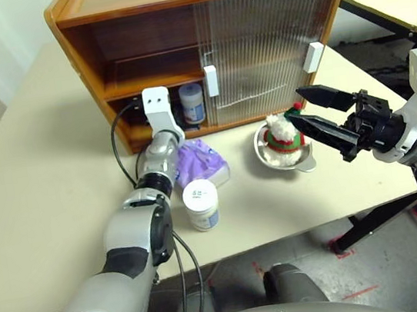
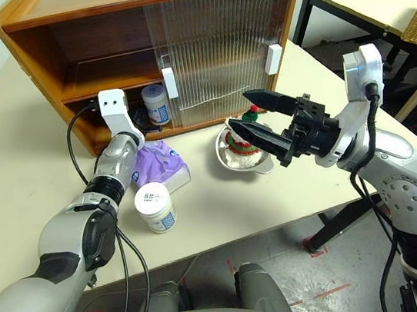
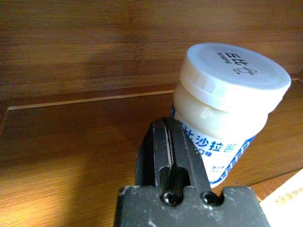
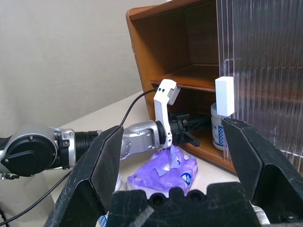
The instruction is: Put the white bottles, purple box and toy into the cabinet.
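With its clenched left pincer [image 3: 171, 156] beside the shelved white bottle [image 3: 226, 106], the robot should nudge gently, keeping the bottle upright; right pincer [image 1: 316, 116] spread, empty.

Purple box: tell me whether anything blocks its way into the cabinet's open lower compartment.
The left arm reaches over the purple box into that opening, its shut end effector beside the white bottle already inside. Nothing else visibly blocks the cabinet.
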Controlling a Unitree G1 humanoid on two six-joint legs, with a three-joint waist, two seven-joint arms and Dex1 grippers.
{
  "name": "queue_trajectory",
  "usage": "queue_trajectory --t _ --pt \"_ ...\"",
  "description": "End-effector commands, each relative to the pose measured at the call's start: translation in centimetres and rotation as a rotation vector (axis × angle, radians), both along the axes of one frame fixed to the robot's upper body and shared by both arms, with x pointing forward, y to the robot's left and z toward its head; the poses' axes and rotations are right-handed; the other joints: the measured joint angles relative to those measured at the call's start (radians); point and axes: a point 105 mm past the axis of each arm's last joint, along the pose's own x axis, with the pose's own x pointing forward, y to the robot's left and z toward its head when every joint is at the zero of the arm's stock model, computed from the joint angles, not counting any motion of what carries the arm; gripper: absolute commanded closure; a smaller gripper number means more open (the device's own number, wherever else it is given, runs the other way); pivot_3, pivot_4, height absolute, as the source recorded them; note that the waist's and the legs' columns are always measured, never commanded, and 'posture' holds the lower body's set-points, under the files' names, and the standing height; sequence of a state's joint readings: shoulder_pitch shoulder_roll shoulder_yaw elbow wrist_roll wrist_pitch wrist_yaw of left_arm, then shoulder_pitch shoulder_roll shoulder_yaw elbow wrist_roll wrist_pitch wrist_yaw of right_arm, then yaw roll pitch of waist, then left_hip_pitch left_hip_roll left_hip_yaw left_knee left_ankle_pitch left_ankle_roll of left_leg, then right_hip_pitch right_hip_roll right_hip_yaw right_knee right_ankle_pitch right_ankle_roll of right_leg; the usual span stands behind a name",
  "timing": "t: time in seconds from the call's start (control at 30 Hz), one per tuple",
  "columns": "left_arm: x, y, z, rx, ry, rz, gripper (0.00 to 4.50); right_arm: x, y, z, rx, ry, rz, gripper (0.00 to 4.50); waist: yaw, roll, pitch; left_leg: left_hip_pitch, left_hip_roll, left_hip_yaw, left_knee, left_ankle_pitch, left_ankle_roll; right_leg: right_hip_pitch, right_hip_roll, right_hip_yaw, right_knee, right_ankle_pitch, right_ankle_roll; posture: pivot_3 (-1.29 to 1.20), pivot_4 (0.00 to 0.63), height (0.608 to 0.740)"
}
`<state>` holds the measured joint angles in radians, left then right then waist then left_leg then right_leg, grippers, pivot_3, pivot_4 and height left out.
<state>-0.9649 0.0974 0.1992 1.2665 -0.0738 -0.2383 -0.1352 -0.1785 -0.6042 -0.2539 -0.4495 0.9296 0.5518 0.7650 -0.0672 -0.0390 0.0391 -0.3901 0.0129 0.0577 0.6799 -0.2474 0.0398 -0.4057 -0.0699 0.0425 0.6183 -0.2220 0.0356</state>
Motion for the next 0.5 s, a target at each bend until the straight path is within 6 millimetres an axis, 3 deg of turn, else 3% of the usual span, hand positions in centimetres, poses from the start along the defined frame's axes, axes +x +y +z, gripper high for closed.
queue_trajectory --t 0.03,0.5 --pt "0.1 0.3 0.7 -0.023 -0.036 0.004 4.46 0.0 -0.1 0.4 0.001 -0.017 0.006 0.0 0.0 0.0 0.0 0.0 0.0 0.0 0.0 0.0 0.0 0.0 0.0 0.0 0.0 0.0 0.0 -0.11 0.0 0.74" --pt "-0.7 1.2 1.9 -0.074 -0.126 0.01 4.46 0.4 0.3 0.2 0.008 -0.014 0.03 0.0 0.005 0.0 0.0 0.0 0.001 0.0 0.0 0.0 0.0 0.0 0.0 0.001 0.0 0.0 0.0 -0.08 0.0 0.74"
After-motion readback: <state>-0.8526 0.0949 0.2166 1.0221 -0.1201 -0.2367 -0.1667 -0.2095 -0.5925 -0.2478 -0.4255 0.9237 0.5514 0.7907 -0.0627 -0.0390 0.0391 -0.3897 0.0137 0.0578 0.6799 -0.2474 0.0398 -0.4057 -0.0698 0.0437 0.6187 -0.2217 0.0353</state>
